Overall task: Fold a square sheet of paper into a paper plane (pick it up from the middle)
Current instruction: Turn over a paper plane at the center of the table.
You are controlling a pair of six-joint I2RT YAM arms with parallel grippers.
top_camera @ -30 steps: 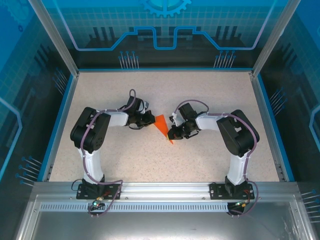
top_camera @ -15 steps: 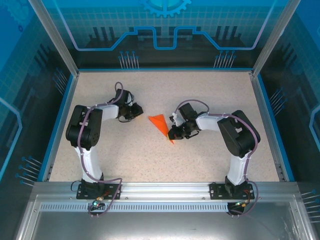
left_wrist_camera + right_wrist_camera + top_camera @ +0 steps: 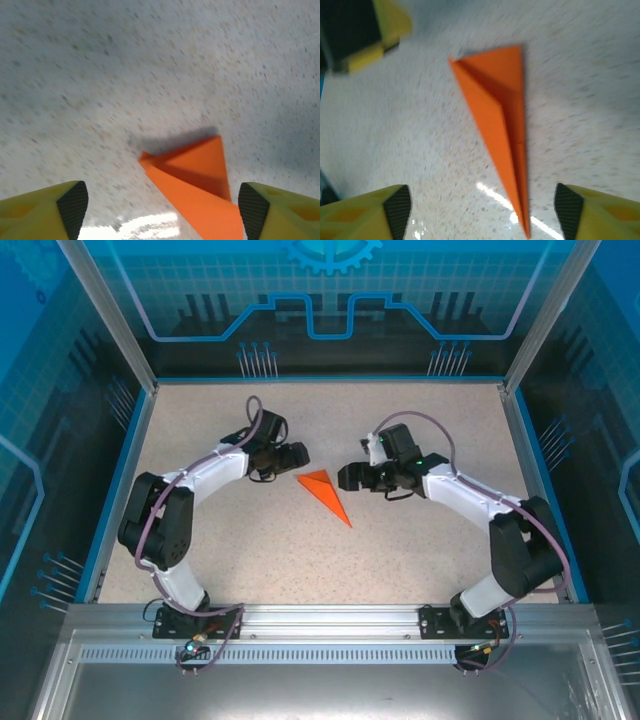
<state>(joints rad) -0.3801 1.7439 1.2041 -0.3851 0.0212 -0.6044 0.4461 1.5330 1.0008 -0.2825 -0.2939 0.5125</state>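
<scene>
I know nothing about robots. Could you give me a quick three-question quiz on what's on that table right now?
1. True or false: the orange paper is a flat, unfolded square.
2. Where is it? A: lying on the table; B: held up in the air; C: hanging off the edge.
3. Fill in: the left pincer and the right pincer both have their jaws ____.

Key: 1 false, it is folded into a narrow pointed wedge; 2 A; 3 open.

Orange paper plane [image 3: 325, 492], narrow dart w/ crease, flat mid table [image 3: 400, 550].
</scene>
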